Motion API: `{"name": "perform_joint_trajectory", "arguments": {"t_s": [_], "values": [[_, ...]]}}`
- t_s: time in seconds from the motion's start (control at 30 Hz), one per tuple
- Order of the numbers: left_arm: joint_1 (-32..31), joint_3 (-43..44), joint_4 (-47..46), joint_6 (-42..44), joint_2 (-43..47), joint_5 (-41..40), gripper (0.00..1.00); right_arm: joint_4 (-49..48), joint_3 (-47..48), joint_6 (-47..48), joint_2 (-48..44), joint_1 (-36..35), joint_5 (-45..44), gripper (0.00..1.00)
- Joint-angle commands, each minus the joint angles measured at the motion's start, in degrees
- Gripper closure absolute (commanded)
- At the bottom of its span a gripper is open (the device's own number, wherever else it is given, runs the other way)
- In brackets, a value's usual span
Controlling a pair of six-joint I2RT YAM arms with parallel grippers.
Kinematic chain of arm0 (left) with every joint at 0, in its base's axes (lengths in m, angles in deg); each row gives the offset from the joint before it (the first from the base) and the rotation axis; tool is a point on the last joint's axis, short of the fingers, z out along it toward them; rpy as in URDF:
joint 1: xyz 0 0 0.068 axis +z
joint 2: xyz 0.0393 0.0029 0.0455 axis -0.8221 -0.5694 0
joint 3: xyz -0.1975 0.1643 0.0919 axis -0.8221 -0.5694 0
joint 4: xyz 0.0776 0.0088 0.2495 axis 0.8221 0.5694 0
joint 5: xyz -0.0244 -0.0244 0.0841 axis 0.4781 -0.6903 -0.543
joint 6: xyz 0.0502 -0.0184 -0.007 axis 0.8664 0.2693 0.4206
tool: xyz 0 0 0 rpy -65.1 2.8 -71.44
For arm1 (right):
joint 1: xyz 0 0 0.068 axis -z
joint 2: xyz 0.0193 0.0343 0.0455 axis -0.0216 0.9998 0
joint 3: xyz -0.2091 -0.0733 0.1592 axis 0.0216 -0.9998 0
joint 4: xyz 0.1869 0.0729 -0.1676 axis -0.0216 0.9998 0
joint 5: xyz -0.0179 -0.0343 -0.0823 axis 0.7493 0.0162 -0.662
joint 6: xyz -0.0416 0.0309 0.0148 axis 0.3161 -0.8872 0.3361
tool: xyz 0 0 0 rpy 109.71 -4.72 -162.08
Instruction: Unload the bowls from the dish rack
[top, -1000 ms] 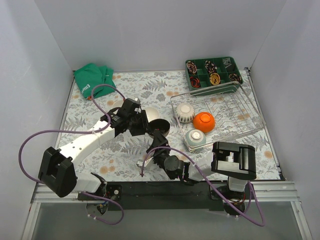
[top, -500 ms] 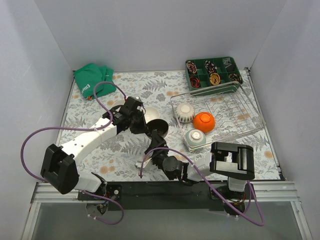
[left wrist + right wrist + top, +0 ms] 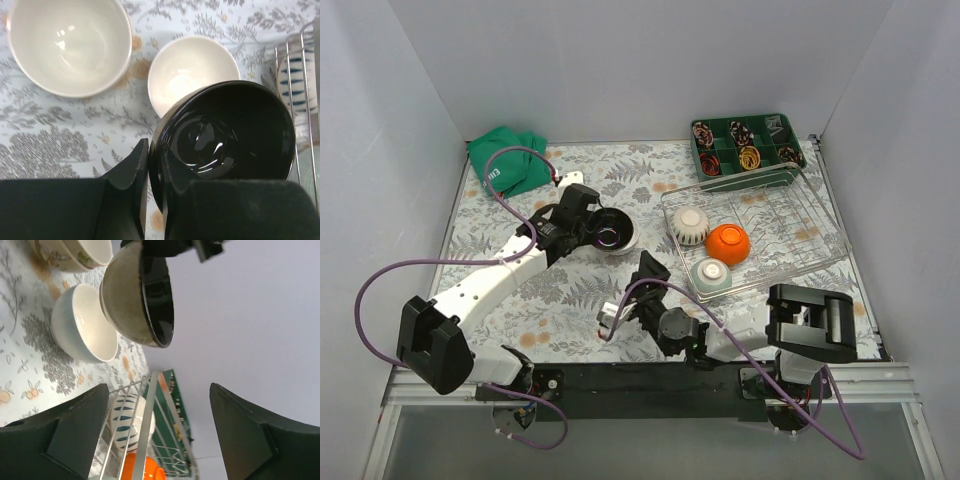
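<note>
**Dark-glazed bowl pinched by its rim, outside the rack**

Black glaze shines inside the dark-glazed bowl (image 3: 225, 135), which hangs from the left gripper (image 3: 592, 228). The gripper's fingers (image 3: 135, 170) are closed narrowly on the rim, one inside the bowl and one outside. In the top view this bowl sits at the rack's 9 o'clock side, well apart from the wires.

Seen from the left wrist, it overlaps the edge of a small white bowl (image 3: 185, 67) standing on the leaf-patterned table (image 3: 570, 300). A larger cream bowl (image 3: 70, 42) stands just beside that one, at its 10 o'clock. The right wrist view shows the dark bowl raised off the table, above the white one.

The dish rack (image 3: 825, 245) lies at 3 o'clock on the table. It holds three upturned bowls near its 9 o'clock end: a ribbed white bowl (image 3: 690, 224), an orange bowl (image 3: 728, 243) and a pale green bowl (image 3: 710, 277).

The right gripper (image 3: 648, 268) hovers near the rack's 8 o'clock corner, its fingers (image 3: 75, 432) spread wide and holding nothing.

A green tray (image 3: 745, 143) sits at the rack's 12 o'clock, and a green cloth (image 3: 505, 160) lies at the table's 11 o'clock corner.
</note>
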Motion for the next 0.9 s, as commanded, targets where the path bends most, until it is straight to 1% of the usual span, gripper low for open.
{"name": "perform_joint_trajectory", "arguments": {"t_s": [0.0, 0.03, 0.07, 0.13, 0.17, 0.23, 0.27, 0.33, 0.37, 0.4, 0.5, 0.57, 0.73, 0.87], "values": [[1.89, 1.38, -9.44, 5.38, 4.15, -8.71, 1.00, 4.58, 0.72, -14.66, -6.81, -0.05, 0.48, 0.10], [2.59, 1.20, -10.84, 5.91, 4.15, -8.89, 1.00, 7.75, 0.98, -19.46, -8.99, -0.05, 1.01, 0.10], [3.29, 0.94, -11.55, 6.78, 4.15, -8.71, 1.00, 14.22, 1.85, -21.60, -9.97, -0.05, 2.15, 0.10], [5.93, 0.06, -13.65, 7.32, 4.07, -7.75, 1.00, 19.36, 2.48, -27.38, -12.60, 0.04, 3.21, 0.10], [8.03, -0.29, -14.36, 8.10, 4.07, -7.22, 1.00, 23.38, 2.91, -28.73, -13.49, 0.13, 4.00, 0.10], [10.32, -1.60, -16.29, 8.29, 4.07, -5.91, 1.00, 26.92, 3.27, -31.19, -15.59, 0.30, 4.62, 0.10], [12.68, -2.22, -17.08, 8.29, 4.15, -5.38, 1.00, 30.42, 3.79, -33.99, -16.30, 0.48, 5.32, 0.10], [14.63, -3.54, -19.19, 8.29, 4.33, -4.32, 1.00, 34.13, 4.23, -36.29, -18.59, 0.74, 6.72, 0.10], [16.03, -3.81, -19.72, 8.29, 4.33, -4.32, 1.00, 35.80, 4.41, -39.26, -19.38, 1.09, 7.34, 0.10], [16.65, -4.24, -20.25, 8.90, 4.24, -4.14, 1.00, 40.17, 5.19, -40.59, -20.87, 1.44, 8.13, 0.09], [19.38, -5.39, -22.36, 9.78, 3.63, -3.62, 1.00, 44.77, 5.21, -45.95, -23.77, 3.37, 10.77, 0.09], [20.78, -6.09, -22.98, 9.87, 2.84, -2.13, 1.00, 46.01, 4.50, -49.63, -25.27, 5.48, 13.57, 0.09], [21.32, -7.32, -25.26, 10.22, 0.99, -0.80, 1.00, 52.33, 4.32, -56.94, -29.84, 10.75, 22.00, 0.09], [21.50, -7.94, -26.41, 10.13, -1.37, -0.27, 1.00, 53.31, 3.53, -59.85, -31.78, 13.57, 24.48, 0.09]]}}
